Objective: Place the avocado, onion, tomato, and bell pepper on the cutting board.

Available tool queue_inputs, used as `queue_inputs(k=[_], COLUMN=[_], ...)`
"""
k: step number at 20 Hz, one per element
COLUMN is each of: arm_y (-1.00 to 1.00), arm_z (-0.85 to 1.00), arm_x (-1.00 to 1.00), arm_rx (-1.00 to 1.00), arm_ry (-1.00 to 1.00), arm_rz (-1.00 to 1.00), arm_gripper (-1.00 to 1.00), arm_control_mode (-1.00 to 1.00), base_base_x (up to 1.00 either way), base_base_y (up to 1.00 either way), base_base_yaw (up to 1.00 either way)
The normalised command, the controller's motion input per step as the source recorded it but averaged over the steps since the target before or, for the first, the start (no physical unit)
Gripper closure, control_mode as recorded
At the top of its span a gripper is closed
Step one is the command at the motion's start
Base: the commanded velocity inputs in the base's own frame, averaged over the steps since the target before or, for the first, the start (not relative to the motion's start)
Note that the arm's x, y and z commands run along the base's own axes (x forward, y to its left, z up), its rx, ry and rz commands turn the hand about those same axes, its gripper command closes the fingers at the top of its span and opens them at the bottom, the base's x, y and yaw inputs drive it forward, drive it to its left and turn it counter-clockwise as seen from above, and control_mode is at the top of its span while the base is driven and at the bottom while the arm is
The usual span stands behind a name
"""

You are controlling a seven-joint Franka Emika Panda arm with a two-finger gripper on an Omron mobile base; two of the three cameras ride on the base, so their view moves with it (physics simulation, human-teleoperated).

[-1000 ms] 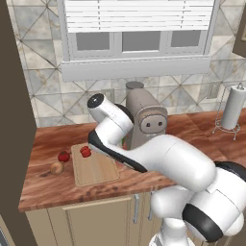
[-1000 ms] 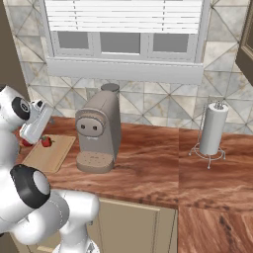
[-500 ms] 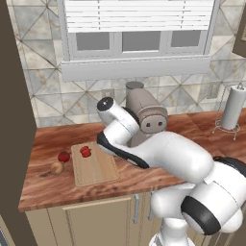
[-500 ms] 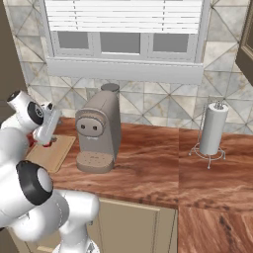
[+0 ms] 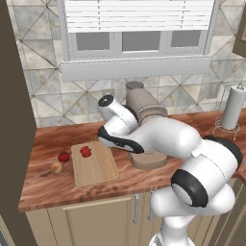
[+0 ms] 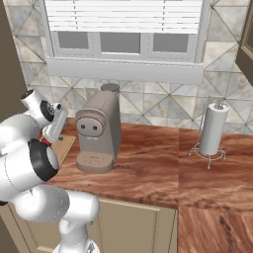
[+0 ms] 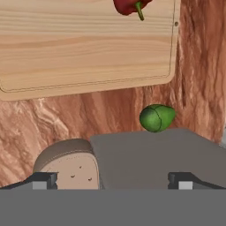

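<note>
Though glossy, avocado (image 7: 156, 118) beside grainy board (image 7: 88, 48)

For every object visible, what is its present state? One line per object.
Light-wood cutting board: flat, holding one red item.
Red bell pepper: on board.
Red tomato: on counter, off board.
Tan onion: off board.
Green avocado: on counter, off board.
End effector: open, empty.

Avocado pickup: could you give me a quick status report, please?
Jaws open, empty. Avocado on counter, off the cutting board. Coffee machine crowds it.
</note>
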Motion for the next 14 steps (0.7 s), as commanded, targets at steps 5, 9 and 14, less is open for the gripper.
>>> queue_inputs(k=[5, 9, 14], arm_y=[0.00, 0.00, 0.00], arm_z=[-0.22, -0.27, -0.28], arm_x=[0.39, 0.25, 0.12], arm_rx=[-0.05, -0.14, -0.16], arm_ry=[0.16, 0.14, 0.04], arm_rz=[0.00, 0.00, 0.00], arm_gripper=[-1.00, -1.00, -1.00], arm_control_mode=[-1.00, -1.00, -1.00], base_base_x=[0.00, 0.00, 0.00], base_base_y=[0.00, 0.00, 0.00], base_base_yaw=[0.00, 0.00, 0.00])
